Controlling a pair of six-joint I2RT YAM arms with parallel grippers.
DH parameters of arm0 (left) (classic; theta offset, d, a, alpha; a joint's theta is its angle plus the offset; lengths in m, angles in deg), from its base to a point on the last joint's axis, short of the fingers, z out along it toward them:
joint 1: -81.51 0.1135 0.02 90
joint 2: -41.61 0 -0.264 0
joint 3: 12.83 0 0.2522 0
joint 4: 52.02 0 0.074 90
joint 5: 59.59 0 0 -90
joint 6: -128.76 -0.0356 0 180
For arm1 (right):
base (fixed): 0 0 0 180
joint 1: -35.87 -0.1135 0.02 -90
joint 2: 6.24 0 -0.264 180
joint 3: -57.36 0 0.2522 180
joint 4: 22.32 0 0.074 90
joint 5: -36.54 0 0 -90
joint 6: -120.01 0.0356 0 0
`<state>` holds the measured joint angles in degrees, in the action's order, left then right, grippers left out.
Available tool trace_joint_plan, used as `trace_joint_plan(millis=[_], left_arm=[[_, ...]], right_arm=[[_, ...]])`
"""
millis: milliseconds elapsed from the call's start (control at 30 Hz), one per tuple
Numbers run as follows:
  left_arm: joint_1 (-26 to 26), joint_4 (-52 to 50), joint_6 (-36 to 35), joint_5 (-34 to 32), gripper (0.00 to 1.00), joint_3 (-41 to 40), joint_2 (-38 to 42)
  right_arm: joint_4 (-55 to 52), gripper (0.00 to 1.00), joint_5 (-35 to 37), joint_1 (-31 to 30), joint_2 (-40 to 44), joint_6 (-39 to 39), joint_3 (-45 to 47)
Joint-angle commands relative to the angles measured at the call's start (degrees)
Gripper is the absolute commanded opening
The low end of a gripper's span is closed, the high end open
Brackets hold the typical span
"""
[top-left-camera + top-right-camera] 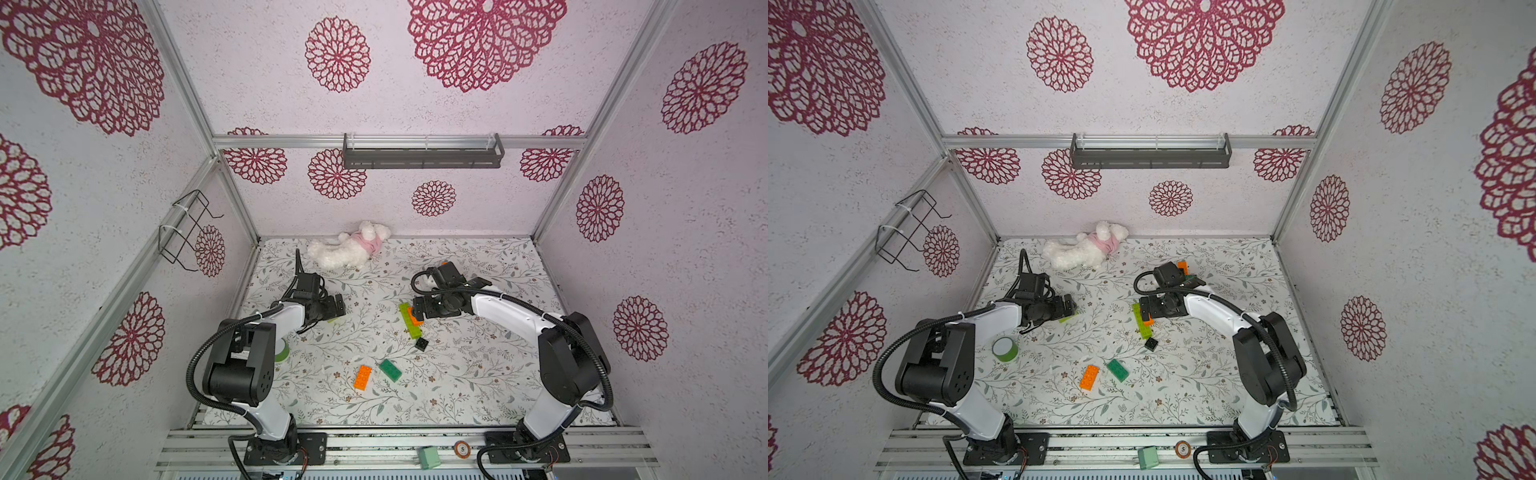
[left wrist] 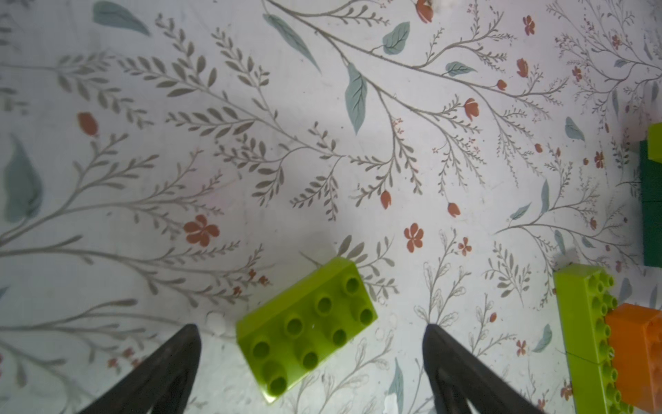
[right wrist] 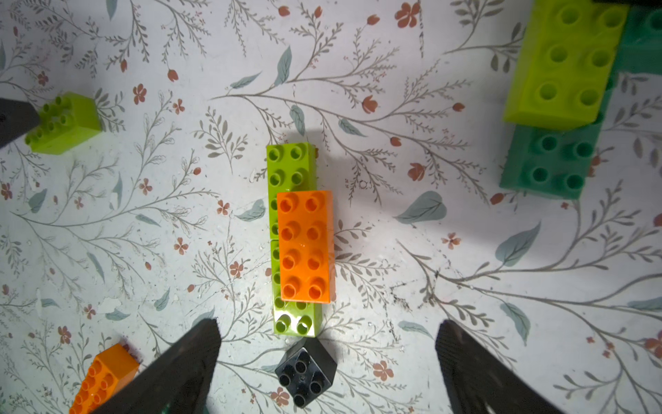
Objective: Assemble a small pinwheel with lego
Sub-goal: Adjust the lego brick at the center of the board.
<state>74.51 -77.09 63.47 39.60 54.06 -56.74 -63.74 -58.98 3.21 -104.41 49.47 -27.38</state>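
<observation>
Left arm (image 1: 286, 312) is folded at the elbow, with the forearm run out toward the middle of the table (image 1: 478, 374) and the wrist pitched down. Left gripper (image 2: 311, 328) is held low with its fingers (image 2: 172, 369) spread wide. A single lime brick (image 2: 308, 329) is seen lying flat and skewed between the tips, touched by neither. Nothing is gripped.

Right arm (image 1: 507, 307) is bent likewise, forearm swung in toward centre, wrist turned down. Right gripper (image 3: 327, 324) is spread wide too and is empty, held over the stack and clear of it. Stack: two lime bricks (image 3: 292, 168) laid end to end, bridged by an orange brick (image 3: 306, 247) pressed on top, offset to one side. A black square brick (image 3: 306, 372) is set just beside one end.

A loose orange brick (image 1: 363, 377) and a dark green brick (image 1: 390, 370) are laid side by side nearer the front edge, apart from the stack. A second cluster (image 3: 551, 165), lime on dark green, is caught in the right wrist view.
</observation>
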Motion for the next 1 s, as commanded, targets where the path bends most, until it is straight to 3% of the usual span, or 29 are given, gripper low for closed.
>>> trace_joint_plan(millis=[0, 267, 533, 667, 967], left_arm=[[0.2, -1.4, -1.7, 3.8, 0.96, 2.3, -2.2], [-5.5, -2.2, 0.5, 1.0, 0.93, -2.3, 0.0], [-10.7, -3.1, 5.8, -15.2, 0.89, -4.3, 1.3], [-12.0, -1.6, 6.8, -19.4, 0.75, -3.9, -0.6], [-14.0, 4.9, 6.5, -18.0, 0.51, -7.4, -0.6]], right_arm=[[1.2, 0.98, -1.5, 0.6, 2.2, -0.7, 0.1], [2.5, 0.99, -3.0, 0.8, 2.0, -0.6, 0.7], [2.3, 0.99, -3.5, 0.9, 1.6, -0.9, 0.8], [2.7, 0.99, -3.6, 0.9, 2.2, -0.7, 1.4], [2.6, 0.99, -3.2, 1.0, 3.0, -0.5, 2.4]])
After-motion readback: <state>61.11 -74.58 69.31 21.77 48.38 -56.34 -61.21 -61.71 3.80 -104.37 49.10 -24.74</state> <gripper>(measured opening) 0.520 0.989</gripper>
